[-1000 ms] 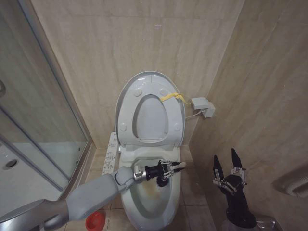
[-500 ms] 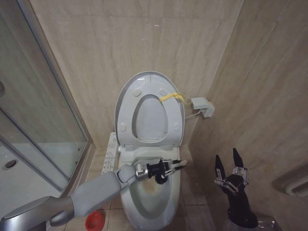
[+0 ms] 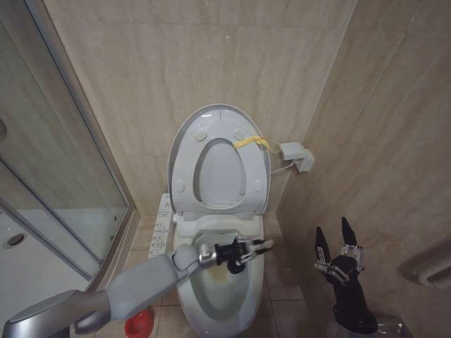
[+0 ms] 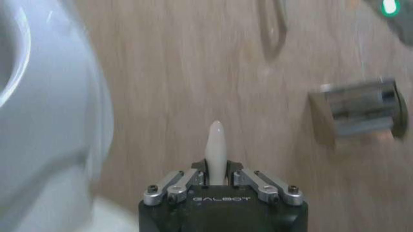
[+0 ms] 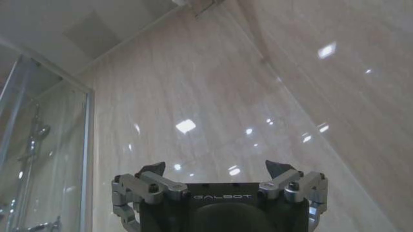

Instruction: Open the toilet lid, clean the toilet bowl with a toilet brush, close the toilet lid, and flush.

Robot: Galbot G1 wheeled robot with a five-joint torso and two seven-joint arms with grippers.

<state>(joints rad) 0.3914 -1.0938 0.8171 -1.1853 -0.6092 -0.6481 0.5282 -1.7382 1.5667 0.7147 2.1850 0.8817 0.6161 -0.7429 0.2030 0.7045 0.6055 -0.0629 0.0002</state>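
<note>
your left gripper (image 3: 248, 248) hangs over the toilet bowl (image 3: 215, 299), clamped on the white handle of the toilet brush (image 3: 262, 244), which pokes out past the fingertips toward the right rim. the toilet lid (image 3: 220, 116) stands upright against the wall with the seat ring (image 3: 184, 165) raised in front of it. your right gripper (image 3: 333, 238) is parked low on the right, fingers spread apart, pointing up. a red holder (image 3: 139, 323) sits on the floor.
</note>
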